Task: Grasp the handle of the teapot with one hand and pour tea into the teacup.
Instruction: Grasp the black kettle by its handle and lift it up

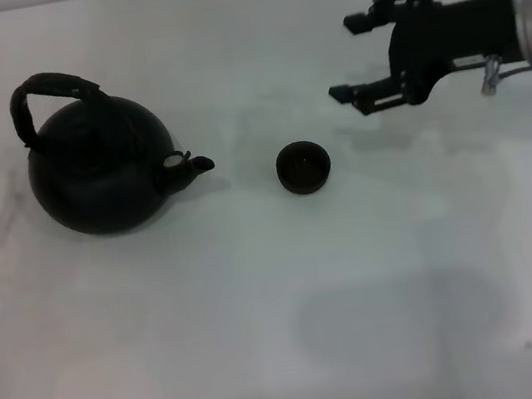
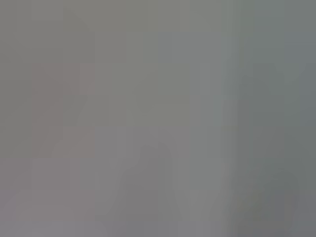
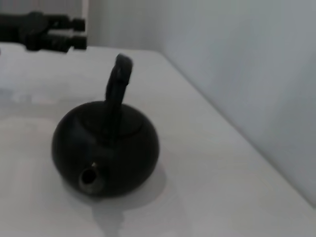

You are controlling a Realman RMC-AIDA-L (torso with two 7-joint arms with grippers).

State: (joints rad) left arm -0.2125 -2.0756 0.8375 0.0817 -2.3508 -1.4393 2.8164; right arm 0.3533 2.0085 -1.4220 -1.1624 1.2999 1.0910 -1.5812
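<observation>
From the head view we see the teapot [image 1: 104, 169] standing toward the left edge of the white worktop [image 1: 268, 341], its spout aimed at the teacup [image 1: 302, 167], which sits apart from it near the middle. The handle [image 1: 52, 92] arches over the pot, untouched. The right claw [image 1: 357, 55] hovers over the far right part of the worktop, well apart from both, its fingers spread open and empty. Only a dark sliver shows at the left edge; we cannot tell whether it is the left claw.

The left wrist view gives us only a featureless grey blur.

In the right wrist view we look at the teapot [image 3: 106, 148] spout-on, the handle [image 3: 117, 86] edge-on above it; dark fingers show at the far edge.

We judge the reach has barely begun: next a claw must close around the handle. We read no writing anywhere.
</observation>
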